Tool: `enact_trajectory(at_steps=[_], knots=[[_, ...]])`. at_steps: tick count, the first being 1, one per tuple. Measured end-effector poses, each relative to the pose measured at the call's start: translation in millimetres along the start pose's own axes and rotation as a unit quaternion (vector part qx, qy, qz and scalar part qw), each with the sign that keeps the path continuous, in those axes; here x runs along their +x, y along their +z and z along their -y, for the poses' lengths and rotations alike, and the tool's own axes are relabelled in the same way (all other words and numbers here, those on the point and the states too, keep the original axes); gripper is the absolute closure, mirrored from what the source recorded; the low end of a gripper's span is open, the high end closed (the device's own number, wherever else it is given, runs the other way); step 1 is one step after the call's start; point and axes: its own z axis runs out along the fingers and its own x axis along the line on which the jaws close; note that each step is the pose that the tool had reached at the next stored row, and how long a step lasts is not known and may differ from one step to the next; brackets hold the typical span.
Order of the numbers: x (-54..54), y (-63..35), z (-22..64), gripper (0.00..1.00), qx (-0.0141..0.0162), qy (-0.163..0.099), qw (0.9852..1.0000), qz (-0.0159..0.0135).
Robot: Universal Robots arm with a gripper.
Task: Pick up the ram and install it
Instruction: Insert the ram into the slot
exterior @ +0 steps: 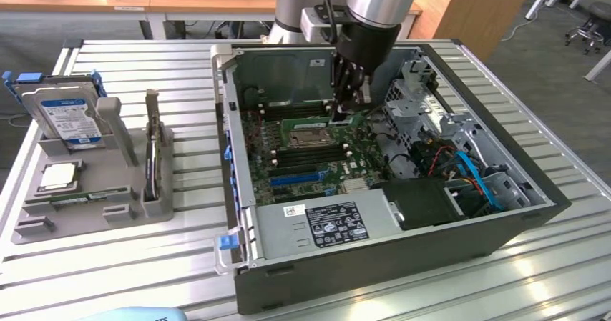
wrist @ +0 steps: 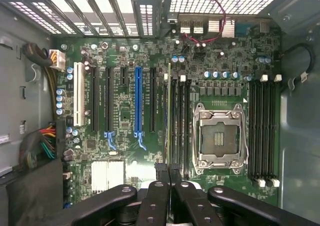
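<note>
Wrist view: jaws clamped on the ram (wrist: 169, 121), edge-on at slots (wrist: 180, 131) beside the processor socket (wrist: 220, 138).

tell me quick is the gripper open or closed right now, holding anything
Gripper: closed on the ram, which it holds edge-on at the memory slots beside the processor socket.
</note>
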Motion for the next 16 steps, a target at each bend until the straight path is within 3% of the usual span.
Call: enact_trajectory(at_steps=[7, 16], knots=[[0.2, 7.7, 0.5, 0.88, 0.0, 0.001, 1.0, 0.0], [0.2, 8.3, 0.3, 0.88, 0.0006, 0.001, 1.0, 0.0]])
